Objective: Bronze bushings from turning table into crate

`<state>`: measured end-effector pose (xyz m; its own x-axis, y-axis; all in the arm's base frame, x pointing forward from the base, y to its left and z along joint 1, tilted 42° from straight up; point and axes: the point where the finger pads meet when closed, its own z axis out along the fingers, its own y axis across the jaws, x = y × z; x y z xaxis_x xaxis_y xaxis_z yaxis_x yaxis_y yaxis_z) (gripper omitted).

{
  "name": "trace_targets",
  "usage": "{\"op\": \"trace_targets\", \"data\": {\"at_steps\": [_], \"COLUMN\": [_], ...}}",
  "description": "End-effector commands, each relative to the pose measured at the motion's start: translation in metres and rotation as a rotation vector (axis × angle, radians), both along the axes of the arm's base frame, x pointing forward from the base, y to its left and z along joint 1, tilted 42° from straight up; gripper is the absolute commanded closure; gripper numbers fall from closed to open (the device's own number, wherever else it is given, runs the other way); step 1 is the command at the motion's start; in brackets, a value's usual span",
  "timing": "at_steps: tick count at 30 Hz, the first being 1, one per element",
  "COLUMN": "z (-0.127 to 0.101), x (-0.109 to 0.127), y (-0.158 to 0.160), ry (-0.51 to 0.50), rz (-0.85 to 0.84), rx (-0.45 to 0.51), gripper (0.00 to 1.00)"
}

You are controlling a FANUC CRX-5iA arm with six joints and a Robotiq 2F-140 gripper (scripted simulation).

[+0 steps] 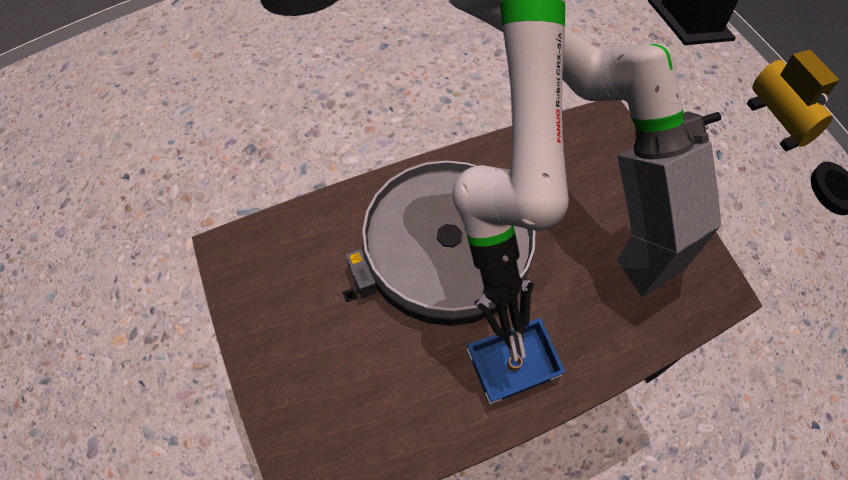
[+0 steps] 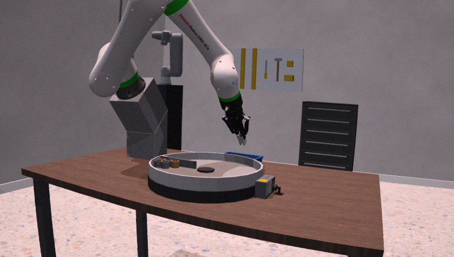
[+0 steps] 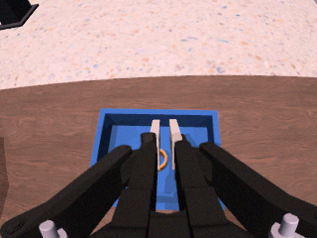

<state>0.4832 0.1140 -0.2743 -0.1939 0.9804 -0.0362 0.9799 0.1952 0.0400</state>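
A bronze bushing stands in the blue crate. My gripper is slightly open, with a narrow gap between its fingers and nothing held. It hangs above the crate, its fingers partly in front of the bushing in the wrist view. On the turning table, a bronze bushing stands beside steel bushings. Another bronze bushing shows behind them. The arm hides this group in the top view.
A straight guide wall runs inside the turning table's rim beside the bushings. A dark hub is at its centre. A grey motor box sits against its outside. The arm's pedestal stands on the wooden table.
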Motion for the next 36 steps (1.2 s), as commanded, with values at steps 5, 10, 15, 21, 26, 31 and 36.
{"op": "trace_targets", "data": {"at_steps": [5,10,15,21,26,31,36], "z": [0.0076,0.0077,0.0077,0.0077,0.0077,0.0077,0.0077], "x": [-0.0017,-0.0017,-0.0017,-0.0017,-0.0017,-0.0017,-0.0017], "y": [0.0068,0.0069,0.0069,0.0069,0.0069,0.0069,0.0069], "ry": [0.000,0.000,0.000,0.000,0.000,0.000,0.000], "rz": [0.000,0.000,0.000,0.000,0.000,0.000,0.000], "rx": [0.000,0.000,0.000,0.000,0.000,0.000,0.000], "gripper": [0.93,0.93,0.93,0.93,0.93,0.93,0.93]}}
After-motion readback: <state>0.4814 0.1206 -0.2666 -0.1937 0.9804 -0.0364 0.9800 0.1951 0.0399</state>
